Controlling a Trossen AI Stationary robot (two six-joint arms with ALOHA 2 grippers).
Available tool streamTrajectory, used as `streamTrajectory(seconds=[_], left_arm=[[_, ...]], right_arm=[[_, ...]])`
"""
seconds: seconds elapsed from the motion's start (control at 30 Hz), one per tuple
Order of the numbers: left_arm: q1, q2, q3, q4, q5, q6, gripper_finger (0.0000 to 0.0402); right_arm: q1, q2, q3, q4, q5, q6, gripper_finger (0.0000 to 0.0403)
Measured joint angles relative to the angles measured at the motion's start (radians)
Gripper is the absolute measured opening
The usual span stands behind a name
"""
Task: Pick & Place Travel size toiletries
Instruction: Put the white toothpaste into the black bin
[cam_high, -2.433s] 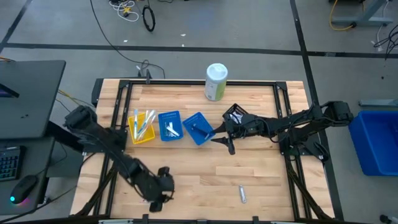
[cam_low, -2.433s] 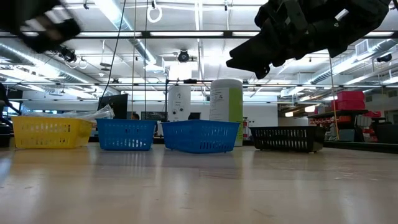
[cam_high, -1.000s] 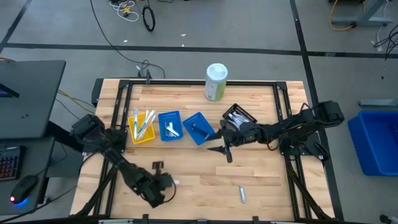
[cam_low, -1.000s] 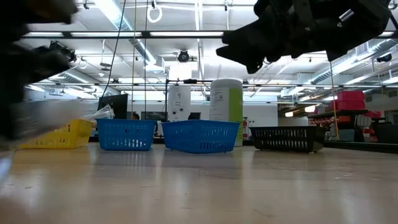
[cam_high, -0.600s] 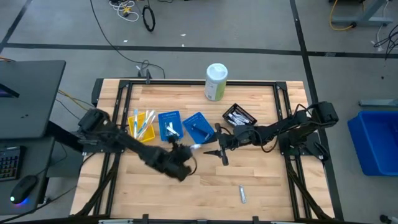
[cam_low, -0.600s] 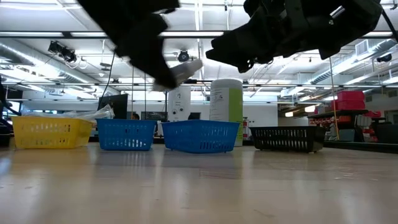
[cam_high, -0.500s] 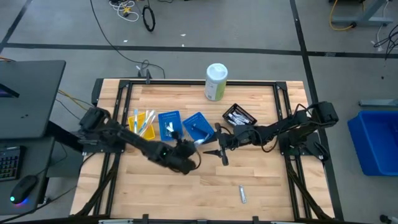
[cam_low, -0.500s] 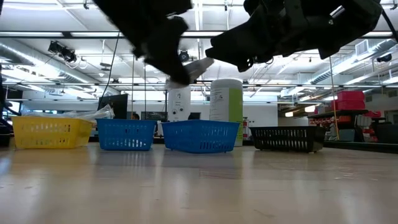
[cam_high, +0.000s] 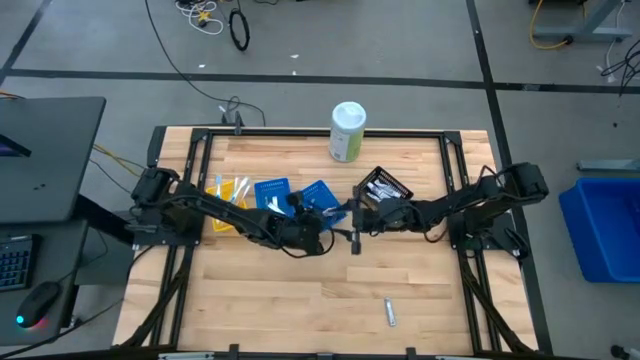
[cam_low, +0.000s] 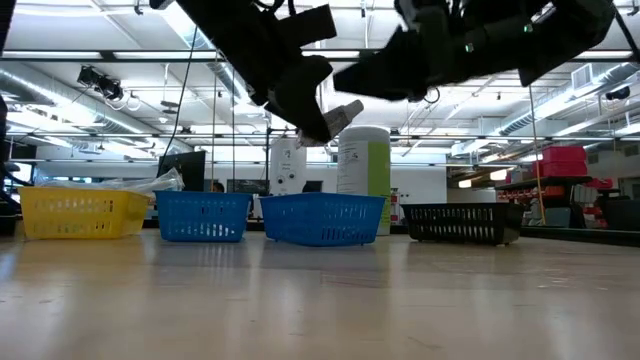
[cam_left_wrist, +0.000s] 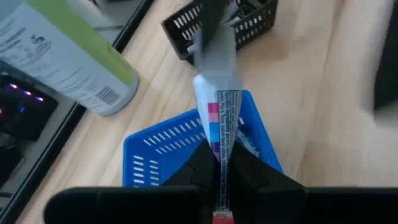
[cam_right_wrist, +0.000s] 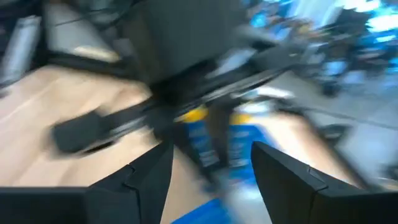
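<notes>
left end effector (cam_left_wrist: 219, 171) carried toothpaste tube (cam_left_wrist: 217, 102) over blue tray (cam_left_wrist: 149, 158).

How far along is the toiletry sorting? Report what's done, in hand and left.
Done: toothbrushes lie in the yellow tray, and small items sit in the black tray. In hand: the left tool grips a tube above a blue tray; the right tool hovers open nearby. Left: a loose tube on the table.
</notes>
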Motion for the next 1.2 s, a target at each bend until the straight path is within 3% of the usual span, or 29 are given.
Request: streamTrajectory(seconds=[0.2,0.5,0.7,0.87,1.2], left_arm=[[0.016,0.0,0.0,0.013,0.014,0.106,0.0028],[0.022,-0.004,0.002,0.09,-0.002,0.211,0.0028],[0.038,0.0,0.0,0.085,0.018,0.21,0.0024],[0.037,0.0,0.0,0.084,0.024,0.21,0.0029],[0.039,0.0,-0.001,0.092,0.022,0.208,0.0036]], right_arm=[[0.006,-0.044,0.001,-0.087,0.259,0.022,0.0228],[-0.055,-0.043,-0.001,-0.195,0.015,0.135,0.0255],[-0.065,-0.045,0.0,-0.172,-0.004,0.139,0.0253],[-0.065,-0.045,0.0,-0.172,-0.003,0.136,0.0218],[-0.068,-0.045,0.0,-0.181,-0.039,0.134,0.0098]])
